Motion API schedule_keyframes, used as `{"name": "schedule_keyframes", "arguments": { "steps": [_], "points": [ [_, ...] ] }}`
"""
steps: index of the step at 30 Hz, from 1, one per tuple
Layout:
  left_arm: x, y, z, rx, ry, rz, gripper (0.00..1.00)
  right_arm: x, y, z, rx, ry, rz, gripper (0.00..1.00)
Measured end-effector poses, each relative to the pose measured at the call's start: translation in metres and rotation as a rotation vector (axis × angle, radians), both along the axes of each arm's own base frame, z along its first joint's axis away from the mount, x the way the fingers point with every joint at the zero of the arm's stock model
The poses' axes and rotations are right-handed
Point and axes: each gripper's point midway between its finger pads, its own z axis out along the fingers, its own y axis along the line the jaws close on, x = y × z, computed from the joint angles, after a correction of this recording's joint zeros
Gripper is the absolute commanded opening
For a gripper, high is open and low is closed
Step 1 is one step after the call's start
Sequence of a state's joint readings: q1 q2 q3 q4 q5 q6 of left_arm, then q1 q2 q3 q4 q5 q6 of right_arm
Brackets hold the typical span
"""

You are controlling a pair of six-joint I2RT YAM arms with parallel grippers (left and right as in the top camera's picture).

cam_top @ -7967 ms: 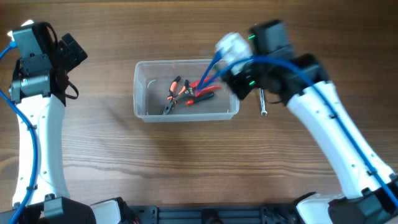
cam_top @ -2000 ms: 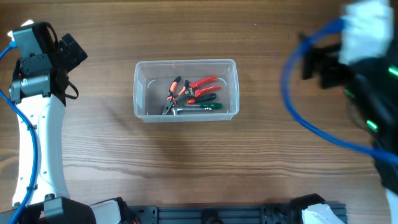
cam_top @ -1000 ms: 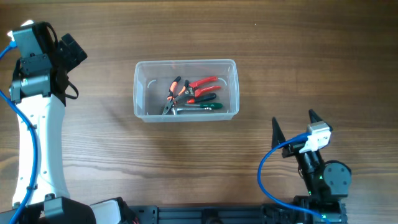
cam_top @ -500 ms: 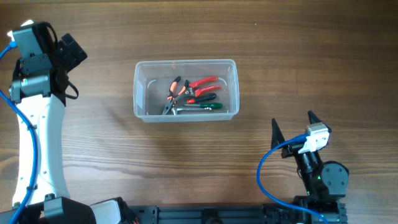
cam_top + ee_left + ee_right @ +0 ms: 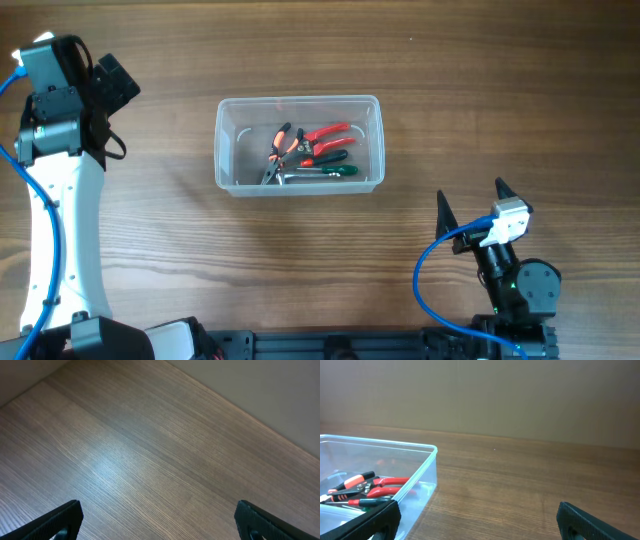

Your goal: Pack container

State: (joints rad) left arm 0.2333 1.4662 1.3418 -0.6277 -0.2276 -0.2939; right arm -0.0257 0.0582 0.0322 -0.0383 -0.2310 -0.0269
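Observation:
The clear plastic container (image 5: 230,140) sits at the middle of the wooden table, and its near corner shows in the right wrist view (image 5: 427,467). Inside lie red-handled pliers (image 5: 322,133), orange-handled cutters (image 5: 284,142) and a green-handled tool (image 5: 335,171); the red handles (image 5: 387,481) also show in the right wrist view. My right gripper (image 5: 472,201) stands open near the front right edge, well clear of the container, with nothing between its fingers. My left gripper (image 5: 159,520) is open over bare wood; the left arm (image 5: 60,130) rests at the far left.
The table's far edge meets a plain wall in the wrist views. Blue cables run along both arms, one looping by the right arm's base (image 5: 430,275). Bare wood (image 5: 470,100) lies around the container.
Nothing has moved in the last second. Earlier the right arm was over the container, then swung back to the front right.

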Motion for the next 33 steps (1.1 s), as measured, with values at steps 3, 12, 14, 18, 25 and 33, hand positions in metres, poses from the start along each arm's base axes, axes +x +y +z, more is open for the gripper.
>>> {"name": "schedule_keyframes", "arguments": {
  "steps": [3, 12, 14, 18, 25, 33],
  "points": [
    [0.000, 0.000, 0.000, -0.001, 0.002, 0.000, 1.00, 0.000, 0.000, 0.000, 0.000, 0.000, 0.000, 1.00],
    [-0.032, -0.032, -0.002, -0.001, -0.014, -0.064, 1.00, 0.000, 0.000, 0.001, 0.000, -0.003, 0.000, 1.00],
    [-0.052, -0.045, 0.011, -0.004, -0.097, -0.087, 1.00, 0.000, 0.000, 0.001, 0.000, -0.004, -0.001, 1.00],
    [-0.102, -0.063, 0.078, -0.031, -0.473, -0.094, 1.00, 0.000, -0.001, 0.001, 0.000, -0.005, -0.003, 1.00],
    [-0.173, -0.084, 0.068, -0.092, -0.711, -0.115, 1.00, 0.000, -0.001, 0.001, -0.001, -0.005, -0.003, 1.00],
    [-0.171, -0.109, -0.029, -0.137, -0.708, -0.217, 1.00, 0.000, -0.001, 0.002, -0.001, -0.007, -0.003, 1.00]
  ]
}}
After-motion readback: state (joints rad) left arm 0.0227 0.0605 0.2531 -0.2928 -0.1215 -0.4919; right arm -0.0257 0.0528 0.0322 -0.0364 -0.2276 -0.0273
